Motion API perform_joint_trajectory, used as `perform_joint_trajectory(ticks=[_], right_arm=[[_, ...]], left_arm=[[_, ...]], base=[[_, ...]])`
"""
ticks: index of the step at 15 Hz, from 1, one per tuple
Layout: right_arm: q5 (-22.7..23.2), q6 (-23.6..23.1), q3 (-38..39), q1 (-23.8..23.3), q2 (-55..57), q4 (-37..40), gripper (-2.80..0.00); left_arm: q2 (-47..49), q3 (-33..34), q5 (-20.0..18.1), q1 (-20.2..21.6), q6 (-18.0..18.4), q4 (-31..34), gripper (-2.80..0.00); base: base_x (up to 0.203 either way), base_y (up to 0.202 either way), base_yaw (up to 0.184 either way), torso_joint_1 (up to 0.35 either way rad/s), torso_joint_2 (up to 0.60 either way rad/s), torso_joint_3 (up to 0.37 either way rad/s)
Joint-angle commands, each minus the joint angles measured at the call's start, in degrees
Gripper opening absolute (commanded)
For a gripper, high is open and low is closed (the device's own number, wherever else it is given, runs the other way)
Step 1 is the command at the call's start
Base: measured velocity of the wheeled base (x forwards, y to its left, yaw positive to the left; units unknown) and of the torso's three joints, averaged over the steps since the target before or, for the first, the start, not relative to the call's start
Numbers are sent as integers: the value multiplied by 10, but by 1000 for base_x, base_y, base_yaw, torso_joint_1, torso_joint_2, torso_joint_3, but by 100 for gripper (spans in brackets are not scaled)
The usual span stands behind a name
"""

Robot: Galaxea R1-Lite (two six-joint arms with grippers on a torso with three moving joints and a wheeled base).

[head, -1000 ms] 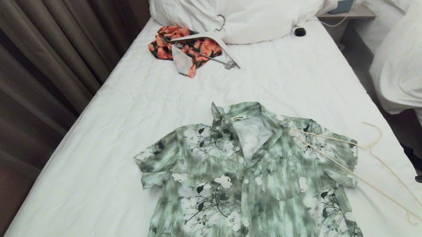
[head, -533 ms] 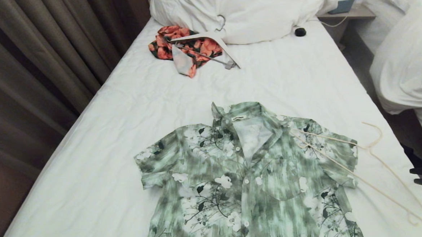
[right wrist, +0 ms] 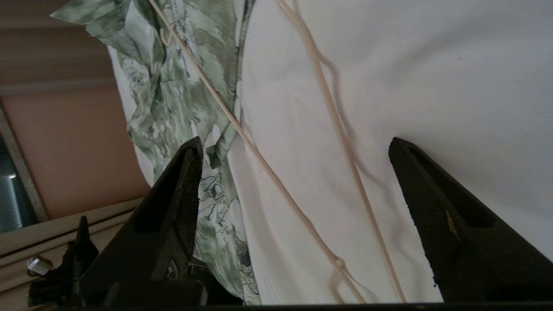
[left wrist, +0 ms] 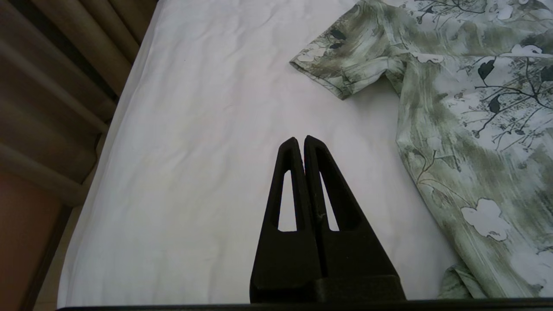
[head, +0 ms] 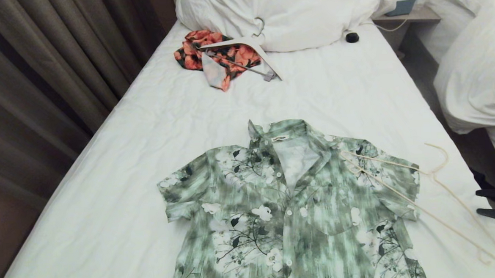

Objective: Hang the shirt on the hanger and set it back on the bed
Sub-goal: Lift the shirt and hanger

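The pale green floral shirt (head: 293, 204) lies flat and face up on the bed (head: 166, 130), collar toward the pillows. The thin cream hanger (head: 430, 172) lies at its right, one end on the right shoulder and the rest on the sheet near the bed's right edge. My right gripper (head: 478, 202) is open at the bed's right side. In the right wrist view this gripper (right wrist: 295, 142) spans the hanger's two wires (right wrist: 268, 172) without touching them, with the shirt (right wrist: 181, 99) alongside. My left gripper (left wrist: 300, 138) is shut and empty over bare sheet (left wrist: 207, 151), left of the shirt's sleeve (left wrist: 345, 69).
An orange-and-black floral garment (head: 192, 57) and a thick white hanger (head: 251, 43) lie by the pillows (head: 292, 14). A small black object (head: 352, 37) sits near them. Curtains (head: 37, 82) run along the left. A second bed (head: 476, 67) stands to the right across a narrow gap.
My right gripper has opened from shut to wide and has come a little further into the head view at the right edge. Shirt, hanger and left gripper have not moved.
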Motion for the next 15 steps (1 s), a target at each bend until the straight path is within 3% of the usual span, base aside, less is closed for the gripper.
perform_joint_trajectory(ticks=[1,10,15], right_arm=[[9,-1,-2,7,3,1,0],[56,41,4,59,25,-47,0],[60,53,14,81,29,-97,0]], left_arm=[[1,0,0,0,1,0,-280],[1,0,0,0,1,0,-280],[1,0,0,0,1,0,-280]], base=[[0,0,0,0,0,0],[0,0,0,0,0,0],[0,0,0,0,0,0]])
